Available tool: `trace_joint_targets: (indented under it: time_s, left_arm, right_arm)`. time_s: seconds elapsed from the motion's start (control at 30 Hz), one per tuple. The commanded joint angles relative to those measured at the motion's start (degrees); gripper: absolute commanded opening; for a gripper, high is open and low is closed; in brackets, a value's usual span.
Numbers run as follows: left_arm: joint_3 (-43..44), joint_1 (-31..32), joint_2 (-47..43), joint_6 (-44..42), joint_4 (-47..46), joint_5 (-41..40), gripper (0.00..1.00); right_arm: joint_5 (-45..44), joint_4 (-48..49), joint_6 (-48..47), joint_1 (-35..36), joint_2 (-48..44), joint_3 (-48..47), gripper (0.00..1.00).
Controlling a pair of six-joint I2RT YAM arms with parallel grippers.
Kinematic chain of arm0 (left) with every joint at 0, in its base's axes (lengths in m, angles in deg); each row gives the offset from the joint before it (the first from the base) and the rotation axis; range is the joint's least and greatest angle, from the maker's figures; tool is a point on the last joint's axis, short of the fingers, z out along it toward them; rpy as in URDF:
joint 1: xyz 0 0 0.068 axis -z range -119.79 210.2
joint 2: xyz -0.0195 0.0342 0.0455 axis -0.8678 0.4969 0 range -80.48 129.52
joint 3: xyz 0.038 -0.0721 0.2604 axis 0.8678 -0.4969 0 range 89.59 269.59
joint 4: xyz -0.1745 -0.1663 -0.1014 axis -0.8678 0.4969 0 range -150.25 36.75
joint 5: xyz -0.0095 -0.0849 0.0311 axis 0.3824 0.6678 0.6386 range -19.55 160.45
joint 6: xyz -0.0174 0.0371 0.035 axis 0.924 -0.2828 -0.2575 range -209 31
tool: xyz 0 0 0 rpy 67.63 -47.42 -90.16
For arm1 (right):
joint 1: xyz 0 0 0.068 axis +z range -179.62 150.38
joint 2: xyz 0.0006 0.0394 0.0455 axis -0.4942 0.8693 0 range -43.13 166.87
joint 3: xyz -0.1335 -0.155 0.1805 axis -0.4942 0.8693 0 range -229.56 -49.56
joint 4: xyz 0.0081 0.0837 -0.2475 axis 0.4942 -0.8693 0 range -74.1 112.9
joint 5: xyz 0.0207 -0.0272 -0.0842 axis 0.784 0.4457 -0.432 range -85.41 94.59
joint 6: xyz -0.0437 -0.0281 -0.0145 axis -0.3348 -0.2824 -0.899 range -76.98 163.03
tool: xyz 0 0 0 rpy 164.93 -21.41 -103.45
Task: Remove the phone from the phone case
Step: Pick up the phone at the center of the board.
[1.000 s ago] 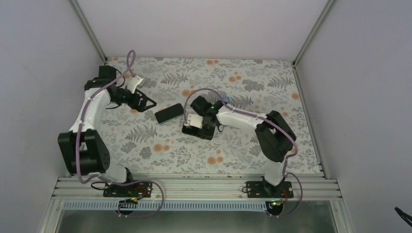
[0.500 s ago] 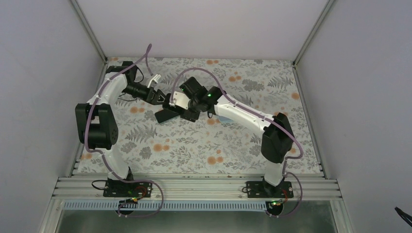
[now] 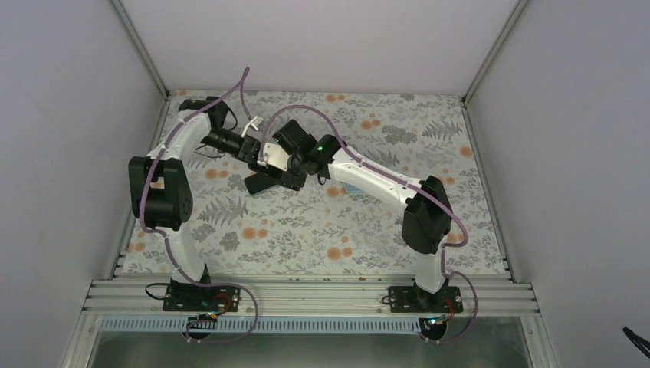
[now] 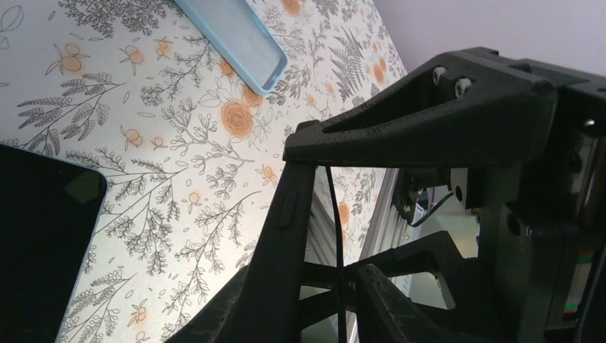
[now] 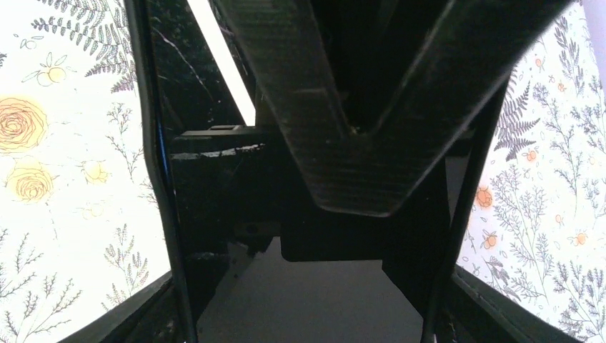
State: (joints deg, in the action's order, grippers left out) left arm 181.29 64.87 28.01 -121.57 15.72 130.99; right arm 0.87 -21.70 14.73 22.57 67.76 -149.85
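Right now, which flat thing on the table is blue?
The phone case: pale blue, with nothing inside. The phone, lying apart from it, is black.

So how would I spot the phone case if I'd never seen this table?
On the flowery table, seen from the left wrist camera, look toward the top edge. There lies the phone case, a flat shell with rounded corners. It is pale blue, while the only other flat thing, the phone at the left, is black.
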Motion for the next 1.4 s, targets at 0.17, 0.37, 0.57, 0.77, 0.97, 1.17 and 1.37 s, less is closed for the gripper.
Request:
trace_joint_targets:
  time_s: [0.17,0.37,0.57,0.77,0.97,1.17,1.37]
  left_arm:
    - [0.4,0.34,-0.26,-2.27,1.82,3.21,0.06]
    - [1.97,1.18,-3.79,-7.31,1.95,-0.34,0.02]
    - [0.29,3.09,-12.76,-18.74,1.83,-10.64,0.02]
    - [-2.61,8.61,-19.53,-20.95,1.91,-15.64,0.02]
    - [-3.11,13.36,-21.06,-19.29,1.91,-16.17,0.02]
    - [-1.52,14.97,-22.61,-18.03,1.91,-17.02,0.02]
    - [-0.96,17.95,-24.57,-16.54,1.93,-16.79,0.02]
  right_arm:
    - [-2.42,2.37,1.28,0.11,-0.85,-0.98,0.73]
    - [8.72,-4.75,-1.76,-2.15,-4.77,1.78,1.0]
    - [27.18,-15.82,-10.71,-8.88,-8.34,4.1,1.0]
    - [31.61,-18.41,-13.11,-12.05,-6.91,3.69,0.99]
    - [33.91,-19.89,-13.47,-13.27,-3.11,0.02,0.97]
    - [35.82,-20.42,-15.21,-15.22,-1.81,-0.26,0.96]
    - [37.18,-21.42,-17.23,-17.69,-0.23,-1.83,0.95]
